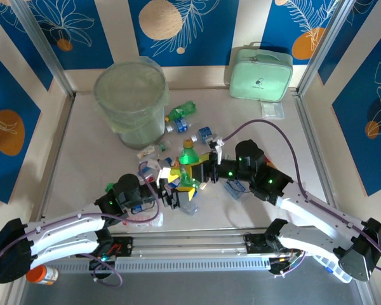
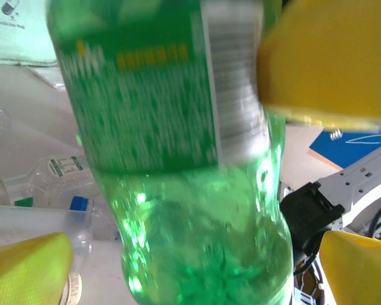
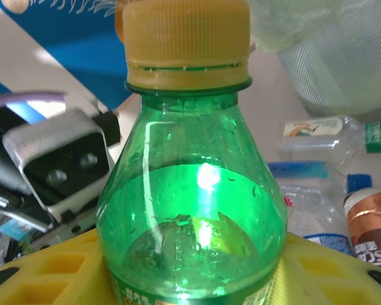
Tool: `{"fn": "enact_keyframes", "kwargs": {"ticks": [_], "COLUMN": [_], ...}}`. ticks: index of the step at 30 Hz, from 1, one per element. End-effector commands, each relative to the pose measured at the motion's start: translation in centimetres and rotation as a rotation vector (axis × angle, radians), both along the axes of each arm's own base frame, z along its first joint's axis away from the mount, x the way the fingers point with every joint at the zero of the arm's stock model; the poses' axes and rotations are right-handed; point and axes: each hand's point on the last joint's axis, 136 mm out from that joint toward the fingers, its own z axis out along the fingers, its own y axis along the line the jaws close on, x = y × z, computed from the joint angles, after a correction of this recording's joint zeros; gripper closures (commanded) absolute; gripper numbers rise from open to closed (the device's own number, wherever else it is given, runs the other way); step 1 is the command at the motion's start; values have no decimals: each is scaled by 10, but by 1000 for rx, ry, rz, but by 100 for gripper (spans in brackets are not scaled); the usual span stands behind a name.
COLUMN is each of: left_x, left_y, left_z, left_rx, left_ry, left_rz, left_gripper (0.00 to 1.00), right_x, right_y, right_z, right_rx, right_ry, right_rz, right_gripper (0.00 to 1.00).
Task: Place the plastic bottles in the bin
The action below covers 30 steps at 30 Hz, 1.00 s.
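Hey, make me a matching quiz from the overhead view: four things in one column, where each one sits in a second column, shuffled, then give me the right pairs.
Things:
1. green plastic bottle with a yellow-orange cap
2. round translucent bin lined with a pale green bag
3. mint green zipped case
4. white-labelled bottle with an orange cap

Places:
A. back right, against the wall
B. front left corner
C. centre of the view
D. back left

Pairs: 1-C, 2-D, 3-A, 4-B

Left hand (image 1: 175, 187) spread wide, right hand (image 1: 197, 173) apparently clamped, arms converging
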Motion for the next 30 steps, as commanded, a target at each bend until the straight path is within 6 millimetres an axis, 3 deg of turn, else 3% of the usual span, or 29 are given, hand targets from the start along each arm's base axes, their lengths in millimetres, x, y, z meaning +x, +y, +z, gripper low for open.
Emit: {"fn": "enact_keyframes", "kwargs": {"ticks": [1,7,18,24,30], "left_x": [4,-2,-12,-19,-11], "left_y": [6,4,-6,-9,-6], "left_z": [10,15,16,19,17], "left_rx": [-34,-55,-59,-70,-27], "left_ry": [-49,-62,-73,-88,-78], "left_rz": [26,-9,-97,-143,-96], "left_gripper": [0,10,48,55,57], "right_x": [-9,-22,-26,-23,-21], "right_y": [7,14,6,5,-4], "right_z": [4,2,4,4,11], "right_rx": [41,16,65,76,55], "right_ry": [-60,-132,-157,-150,-211], "right_rz": [72,82,48,28,-42], "right_gripper": [48,48,49,47,10]}}
